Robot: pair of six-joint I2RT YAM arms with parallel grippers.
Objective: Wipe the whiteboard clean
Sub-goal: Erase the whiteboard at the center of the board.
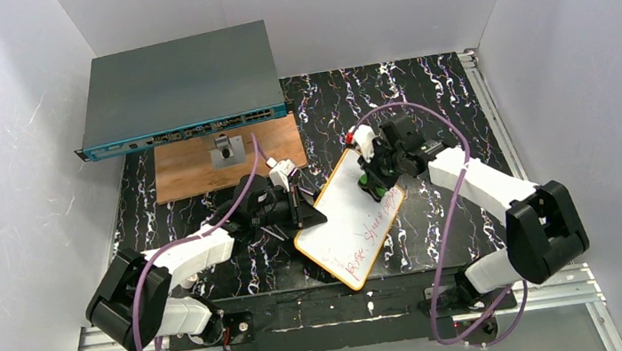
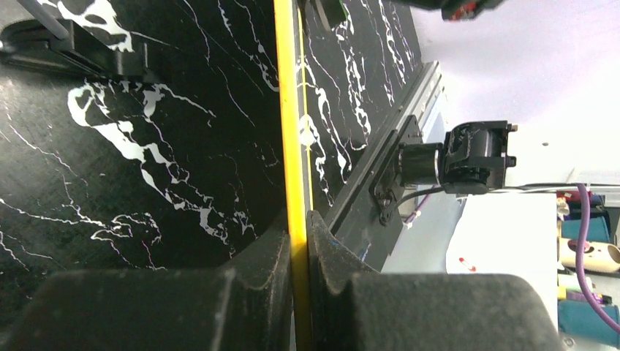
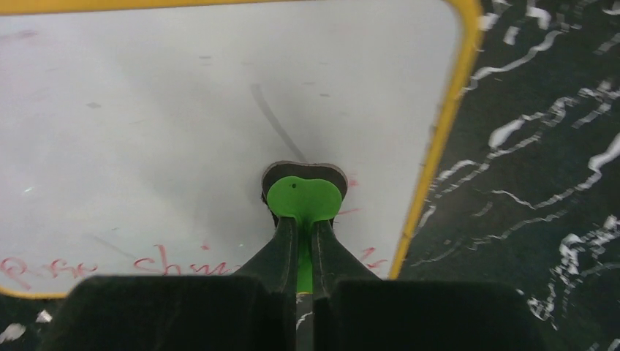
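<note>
1. Your left gripper (image 2: 296,227) was pinching the orange rim (image 2: 291,146) of the whiteboard (image 1: 339,217), jaws pressed together on its left long edge, close to its near end.
2. The board sat on the dark table (image 1: 431,89) between your two arms. Its long axis ran diagonally, from the near corner by the arm bases to the far corner on the right.
3. Your right gripper (image 3: 301,227) was clamped on the green eraser (image 3: 303,197), whose pad pressed on the board near its far end, about midway across its width.
4. The red writing (image 3: 168,267) ran along the right long edge, from beside the eraser to the near corner. From the jaws it lay back toward your right wrist.
5. So I judged the coming stroke to be a pull along the long axis toward the near corner. The right arm was the one placed to make it.
6. From the left wrist view I could not tell whether the pinched edge was raised off the table.
</note>
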